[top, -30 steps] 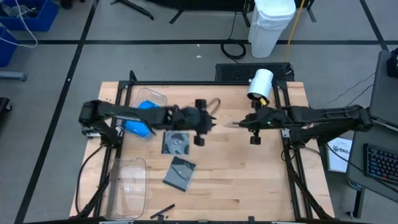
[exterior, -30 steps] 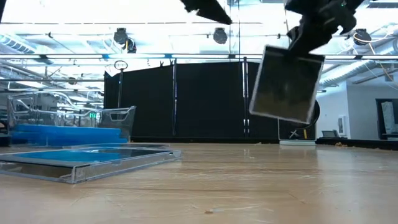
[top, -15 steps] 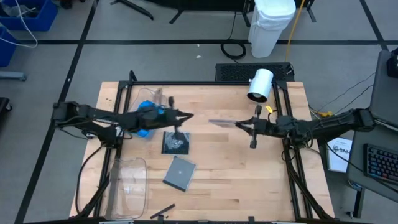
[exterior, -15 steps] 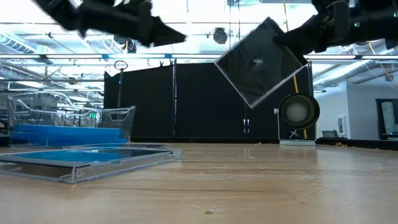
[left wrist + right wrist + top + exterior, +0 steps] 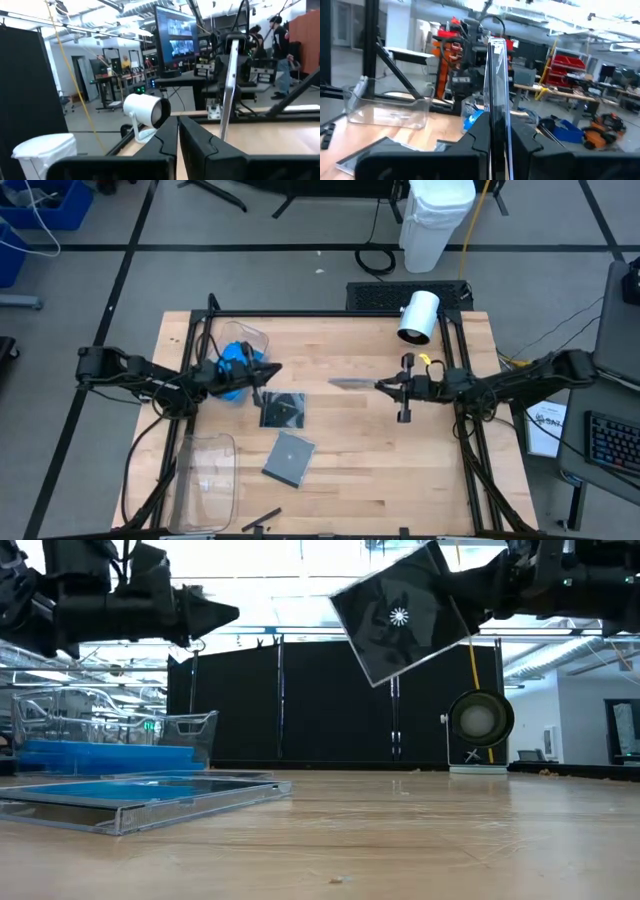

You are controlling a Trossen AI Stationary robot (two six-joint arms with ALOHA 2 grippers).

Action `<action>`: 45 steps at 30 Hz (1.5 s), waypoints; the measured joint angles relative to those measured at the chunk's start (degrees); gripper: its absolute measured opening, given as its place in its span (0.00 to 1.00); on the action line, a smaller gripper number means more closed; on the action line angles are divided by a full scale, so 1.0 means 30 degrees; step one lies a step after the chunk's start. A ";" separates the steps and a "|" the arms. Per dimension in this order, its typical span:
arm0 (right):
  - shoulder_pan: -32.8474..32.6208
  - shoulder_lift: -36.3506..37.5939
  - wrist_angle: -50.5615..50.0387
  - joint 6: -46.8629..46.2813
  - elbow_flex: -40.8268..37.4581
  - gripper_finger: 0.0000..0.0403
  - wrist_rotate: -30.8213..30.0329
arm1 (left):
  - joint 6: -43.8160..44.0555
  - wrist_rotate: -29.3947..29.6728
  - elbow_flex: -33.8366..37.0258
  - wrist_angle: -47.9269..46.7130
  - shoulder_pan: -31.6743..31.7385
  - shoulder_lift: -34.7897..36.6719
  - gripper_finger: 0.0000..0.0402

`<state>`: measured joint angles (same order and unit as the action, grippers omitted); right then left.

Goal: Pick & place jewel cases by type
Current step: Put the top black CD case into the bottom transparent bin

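My right gripper pinches one grey case in the air. My left gripper is pressed together, empty. Two grey cases lie on the table.

Grey floor (black lines across it), a white bin — black curtain behind.

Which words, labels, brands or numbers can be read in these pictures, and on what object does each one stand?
None can be read.
Sheet of paper beside the table, right edge: print too small to read.
Monitor in the room, left wrist view: picture on the screen blurred, no legible text.
Grey jewel case held up by the right gripper: only a white starburst mark, no words.
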<state>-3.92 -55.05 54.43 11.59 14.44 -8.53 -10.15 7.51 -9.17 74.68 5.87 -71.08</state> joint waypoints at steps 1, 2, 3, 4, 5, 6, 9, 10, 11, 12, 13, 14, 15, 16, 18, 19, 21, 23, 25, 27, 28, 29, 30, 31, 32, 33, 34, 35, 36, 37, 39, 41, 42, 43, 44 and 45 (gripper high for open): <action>0.0000 -0.0367 0.0559 0.0007 0.0006 0.06 0.0363 | -0.0007 -0.0055 0.0078 -0.0018 0.0000 -0.0003 0.04; 0.0007 -0.0744 0.1199 0.0009 0.0004 0.06 0.0829 | -0.0007 -0.0187 0.0096 -0.0064 0.0004 -0.0003 0.03; 0.0007 -0.1114 0.1732 0.0017 0.0006 0.06 0.1345 | -0.0007 -0.0362 0.0072 -0.0144 0.0002 -0.0003 0.02; 0.0000 -0.1468 0.2211 0.0054 0.0006 0.06 0.1884 | -0.0007 -0.0524 -0.0016 -0.0364 0.0006 -0.0005 0.01; -0.0005 -0.1850 0.2675 0.0119 0.0006 0.06 0.2390 | 0.0002 -0.0633 -0.0142 -0.0531 0.0006 -0.0025 0.01; 0.0000 -0.2284 0.3181 0.0185 0.0006 0.06 0.2849 | 0.0059 -0.0702 -0.0178 -0.0538 0.0000 -0.0025 0.01; 0.0000 -0.3447 0.4531 0.0492 0.0006 0.06 0.3154 | 0.0370 -0.1010 -0.0319 -0.0497 0.0004 -0.0023 0.03; 0.0000 -0.3846 0.5094 0.0609 0.0006 0.06 0.3145 | 0.0607 -0.1017 -0.0319 -0.0503 0.0000 -0.0018 0.04; 0.0000 -0.4210 0.5561 0.0770 0.0006 0.06 0.3057 | 0.0825 -0.1024 -0.0319 -0.0539 0.0000 -0.0025 0.06; 0.0000 -0.4559 0.5959 0.0927 0.0006 0.06 0.2932 | 0.1059 -0.1112 -0.0319 -0.0585 0.0000 -0.0025 0.07; 0.0000 -0.4917 0.6438 0.1015 0.0006 0.06 0.2927 | 0.1161 -0.1410 -0.0319 -0.0667 0.0003 -0.0025 0.08; 0.0000 -0.5263 0.6930 0.1067 0.0006 0.06 0.2934 | 0.1311 -0.1878 -0.0319 -0.0783 0.0007 -0.0025 0.09; 0.0000 -0.5538 0.7260 0.1114 0.0006 0.06 0.2934 | 0.1479 -0.2461 -0.0319 -0.0864 0.0000 -0.0025 0.10; 0.0000 -0.5815 0.7573 0.1232 0.0006 0.06 0.2934 | 0.1638 -0.2986 -0.0319 -0.0876 -0.0001 -0.0025 0.11; 0.0024 -0.6322 0.8234 0.1502 0.0006 0.06 0.2934 | 0.2004 -0.3340 -0.0319 -0.0834 -0.0044 -0.0025 0.12; 0.0036 -0.6513 0.8387 0.1595 0.0006 0.06 0.2934 | 0.2083 -0.3141 -0.0319 -0.0841 -0.0093 -0.0025 0.12; 0.0036 -0.6786 0.8562 0.1877 0.0006 0.06 0.2934 | 0.2265 -0.2114 -0.0319 -0.0856 -0.0183 -0.0025 0.12; 0.0036 -0.6942 0.8662 0.2038 0.0006 0.06 0.2934 | 0.2815 -0.1392 -0.0319 -0.0892 -0.0302 -0.0025 0.12; 0.0036 -0.6971 0.8713 0.2144 0.0006 0.06 0.2941 | 0.3038 -0.1341 -0.0347 -0.0914 -0.0373 -0.0074 0.12; 0.0036 -0.6966 0.8814 0.2414 0.0006 0.06 0.2941 | 0.3401 -0.1429 -0.0539 -0.1039 -0.0393 -0.0219 0.12; 0.0036 -0.6964 0.8806 0.2486 0.0006 0.06 0.2968 | 0.3722 -0.1510 -0.0593 -0.1081 -0.0386 -0.0269 0.12; 0.0042 -0.6971 0.8789 0.2515 0.0006 0.06 0.3162 | 0.3941 -0.1682 -0.0819 -0.1073 -0.0381 -0.0452 0.12; 0.0080 -0.6971 0.8796 0.2516 0.0006 0.06 0.3503 | 0.4023 -0.2000 -0.1182 -0.1155 -0.0379 -0.0747 0.12; 0.0087 -0.6971 0.8804 0.2522 0.0022 0.06 0.3860 | 0.4007 -0.2350 -0.1561 -0.1490 -0.0379 -0.1081 0.12; 0.0087 -0.6971 0.8785 0.2522 0.0089 0.06 0.4132 | 0.3895 -0.2669 -0.1971 -0.1906 -0.0379 -0.1455 0.12; 0.0087 -0.6971 0.8713 0.2515 0.0190 0.06 0.4399 | 0.3796 -0.2885 -0.2536 -0.2367 -0.0404 -0.1919 0.12; 0.0069 -0.6971 0.8641 0.2516 0.0268 0.06 0.4442 | 0.3698 -0.2983 -0.3311 -0.2884 -0.0452 -0.2547 0.13; 0.0066 -0.6971 0.8618 0.2526 0.0305 0.06 0.4464 | 0.3569 -0.2903 -0.4139 -0.3473 -0.0510 -0.3223 0.14; 0.0068 -0.6971 0.8570 0.2571 0.0322 0.06 0.4451 | 0.3390 -0.2624 -0.4869 -0.4184 -0.0593 -0.3904 0.15; 0.0073 -0.6971 0.8522 0.2638 0.0327 0.06 0.4414 | 0.3085 -0.2370 -0.5661 -0.5001 -0.0686 -0.4606 0.18; 0.0073 -0.6971 0.8498 0.2871 0.0327 0.06 0.4332 | 0.2045 -0.1971 -0.7177 -0.6366 -0.0860 -0.5929 0.24; 0.0073 -0.6921 0.8619 0.3039 0.0327 0.06 0.4340 | 0.0985 -0.1550 -0.8197 -0.7364 -0.1044 -0.6630 0.32; 0.0073 -0.6833 0.8627 0.3040 0.0327 0.06 0.4335 | 0.0633 -0.1417 -0.8619 -0.7601 -0.1165 -0.6827 0.36; 0.0073 -0.6732 0.8638 0.3046 0.0327 0.06 0.4332 | 0.0402 -0.1347 -0.8941 -0.7756 -0.1287 -0.6977 0.41; 0.0073 -0.6623 0.8651 0.3062 0.0327 0.06 0.4332 | 0.0178 -0.1326 -0.9188 -0.7870 -0.1408 -0.7067 0.45; 0.0073 -0.6508 0.8603 0.3069 0.0334 0.06 0.4332 | -0.0024 -0.1325 -0.9297 -0.7994 -0.1539 -0.7078 0.49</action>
<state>-3.70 -74.57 80.24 20.80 15.44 4.47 -10.22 3.53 -37.06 50.70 1.25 -92.31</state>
